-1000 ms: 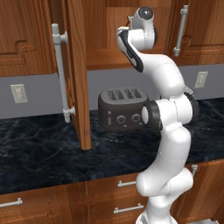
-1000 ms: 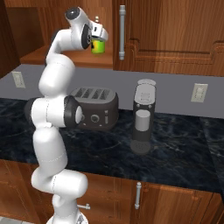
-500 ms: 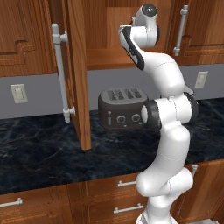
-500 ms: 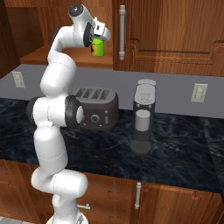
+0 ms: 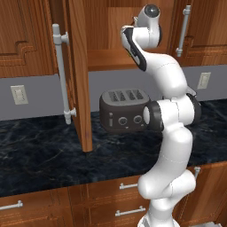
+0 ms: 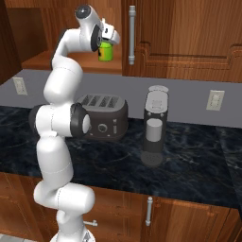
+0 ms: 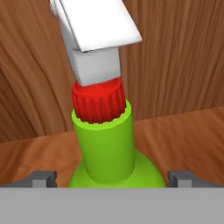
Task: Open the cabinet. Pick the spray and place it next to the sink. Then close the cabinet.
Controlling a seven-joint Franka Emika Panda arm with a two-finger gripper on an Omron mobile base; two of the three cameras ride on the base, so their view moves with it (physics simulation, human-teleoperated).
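Since the reddish-brown wooden wall cabinet's raised-panel door point(image 5: 79, 75) has been swung out on its hinges, with its long silver bar handle point(image 5: 62, 75) at about 9 o'clock in the left base view, the wooden shelf point(image 6: 56, 61) inside is laid bare for the reach. On that shelf the small green spray bottle with its red collar and white trigger nozzle point(image 7: 105, 131) is stood upright, at about 12 o'clock in the right base view, where it is seen just beside the robot's hand. The white arm's two-finger gripper point(image 7: 111, 178) is held with its jaws spread wide, one dark tip at 8 o'clock and the other at 4 o'clock of the hand view, so that the bottle's shoulder is straddled but not yet clamped; contact cannot be confirmed. This placing is judged to be a set-up for a grasp low on the neck, under the ribbed red cap.

The bottle is seen as smooth, glossy plastic, round-shouldered with a narrow cylindrical neck; the nozzle is blocky and angular. The cabinet walls are marked by a streaked wood grain. Below, a dark four-slot toaster point(image 5: 124, 111) is set on the black veined stone counter point(image 5: 40, 155).
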